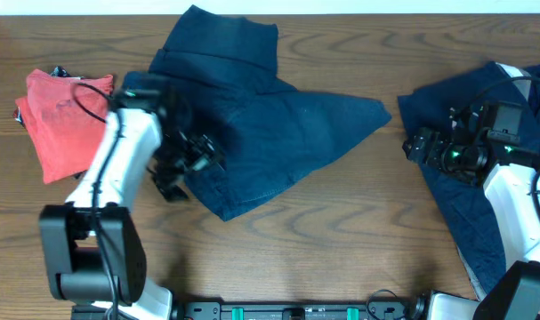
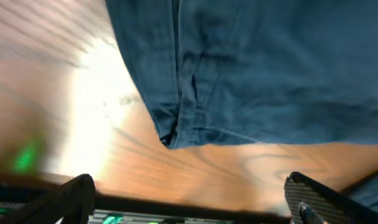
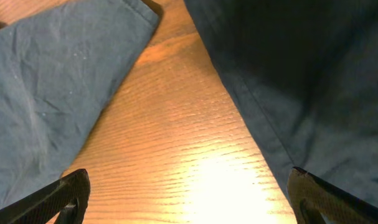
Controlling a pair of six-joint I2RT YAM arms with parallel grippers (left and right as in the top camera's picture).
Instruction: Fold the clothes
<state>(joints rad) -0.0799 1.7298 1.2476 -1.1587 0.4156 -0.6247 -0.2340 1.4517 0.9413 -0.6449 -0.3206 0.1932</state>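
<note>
A dark navy garment [image 1: 252, 116] lies crumpled in the middle of the table [image 1: 341, 249]. Its upper part reaches the far edge, one side tapers to a point towards the right, and a lower corner points at the near edge. In the left wrist view its stitched hem [image 2: 176, 118] folds down into that corner, with bare wood below.

The left gripper [image 1: 188, 169] sits at the garment's left edge. Its fingers [image 2: 73, 196] are spread wide, with nothing between them.

A second navy garment [image 1: 470, 222] lies at the right side of the table, partly under the right arm. The right gripper [image 1: 416, 147] hovers at its left edge, fingers [image 3: 67, 196] wide apart and empty, with blue cloth on either side of a bare strip of wood.

A red garment [image 1: 60, 120] lies close beside the first navy one at the far left.
</note>
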